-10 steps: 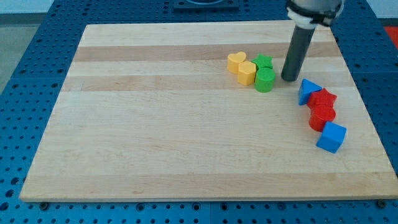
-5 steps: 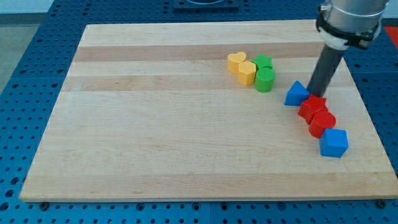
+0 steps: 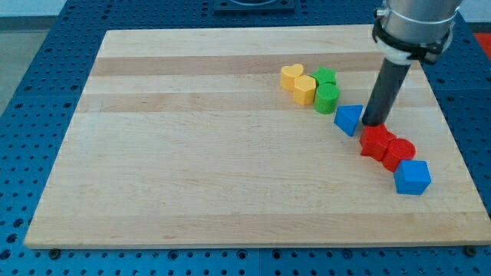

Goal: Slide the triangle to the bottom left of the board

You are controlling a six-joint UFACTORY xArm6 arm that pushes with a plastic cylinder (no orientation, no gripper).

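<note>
The blue triangle [image 3: 349,119] lies right of the board's middle, just below the green blocks. My tip [image 3: 374,123] stands on the board right next to the triangle's right side, touching or nearly touching it, and just above the upper red block [image 3: 375,142]. The dark rod rises from the tip toward the view's top right.
Two yellow blocks [image 3: 291,75] [image 3: 304,90] and two green blocks [image 3: 325,76] [image 3: 327,98] cluster above left of the triangle. A second red block [image 3: 398,154] and a blue cube [image 3: 413,177] trail toward the bottom right. The wooden board [image 3: 192,169] sits on a blue perforated table.
My tip swung round to the triangle's right side and then moved left. The triangle slid left and slightly down, and the upper red block shifted left too.
</note>
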